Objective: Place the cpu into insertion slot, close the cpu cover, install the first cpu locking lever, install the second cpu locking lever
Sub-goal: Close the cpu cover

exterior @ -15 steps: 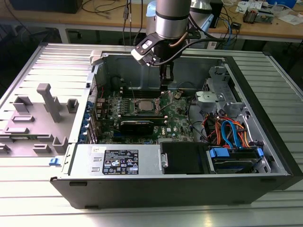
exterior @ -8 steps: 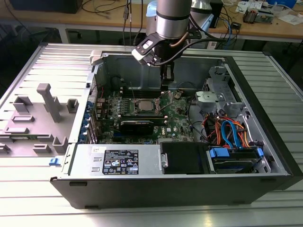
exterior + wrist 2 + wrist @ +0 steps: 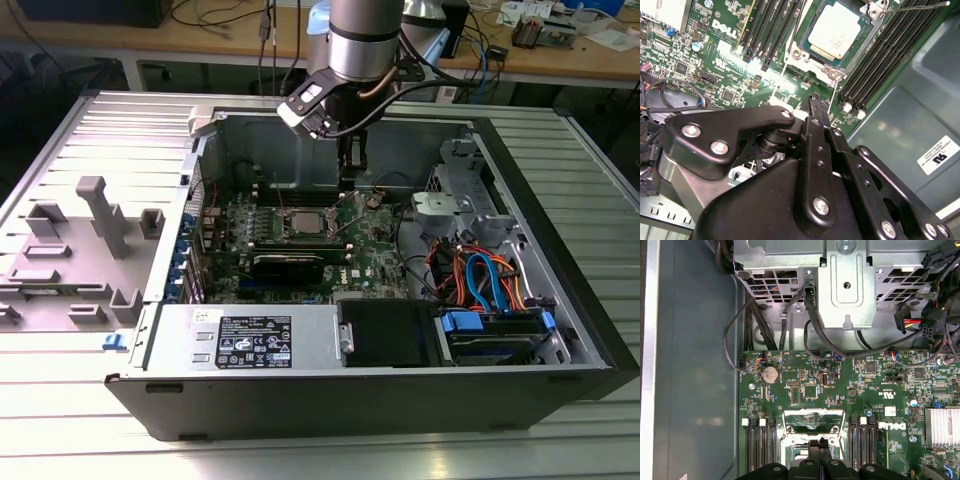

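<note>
- Pincer [image 3: 350, 178] state: fingers pressed together, nothing pinched; tips hang above the green board [image 3: 375, 245].
- Position of cpu [image 3: 836, 31]: seated flat in the insertion slot [image 3: 300, 222], centre of the exterior view.
- Relation: slot lies just to the exterior view's left of the pincer, slightly lower in frame.
- Position of cpu cover [image 3: 814, 411]: judged raised, close by the tips.

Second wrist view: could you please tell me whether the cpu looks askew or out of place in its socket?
Nothing stands out: the cpu lies flat and square in the insertion slot. A thin locking lever juts free beside it, not latched.
</note>
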Controlling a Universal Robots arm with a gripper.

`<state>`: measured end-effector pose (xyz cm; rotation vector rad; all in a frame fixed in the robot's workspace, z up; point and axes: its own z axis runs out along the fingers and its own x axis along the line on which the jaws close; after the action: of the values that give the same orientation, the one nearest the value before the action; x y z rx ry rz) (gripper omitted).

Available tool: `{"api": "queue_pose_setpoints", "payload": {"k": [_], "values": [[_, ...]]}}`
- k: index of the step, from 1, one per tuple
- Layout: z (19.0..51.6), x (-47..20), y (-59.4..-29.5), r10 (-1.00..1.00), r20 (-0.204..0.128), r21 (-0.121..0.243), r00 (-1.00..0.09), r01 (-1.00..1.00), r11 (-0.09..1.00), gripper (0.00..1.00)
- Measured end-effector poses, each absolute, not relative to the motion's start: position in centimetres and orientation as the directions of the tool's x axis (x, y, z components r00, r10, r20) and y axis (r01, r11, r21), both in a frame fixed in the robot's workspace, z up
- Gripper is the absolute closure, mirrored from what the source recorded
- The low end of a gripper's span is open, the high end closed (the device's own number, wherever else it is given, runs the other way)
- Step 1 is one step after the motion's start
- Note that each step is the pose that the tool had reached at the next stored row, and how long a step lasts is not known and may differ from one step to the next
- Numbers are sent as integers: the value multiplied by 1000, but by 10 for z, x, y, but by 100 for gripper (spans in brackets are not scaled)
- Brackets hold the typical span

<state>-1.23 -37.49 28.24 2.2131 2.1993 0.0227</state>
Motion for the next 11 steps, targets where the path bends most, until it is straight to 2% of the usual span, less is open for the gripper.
{"api": "queue_pose_setpoints", "payload": {"k": [11], "values": [[282,-12,-375,1000,-5,25,6,1000,-6,89]]}}
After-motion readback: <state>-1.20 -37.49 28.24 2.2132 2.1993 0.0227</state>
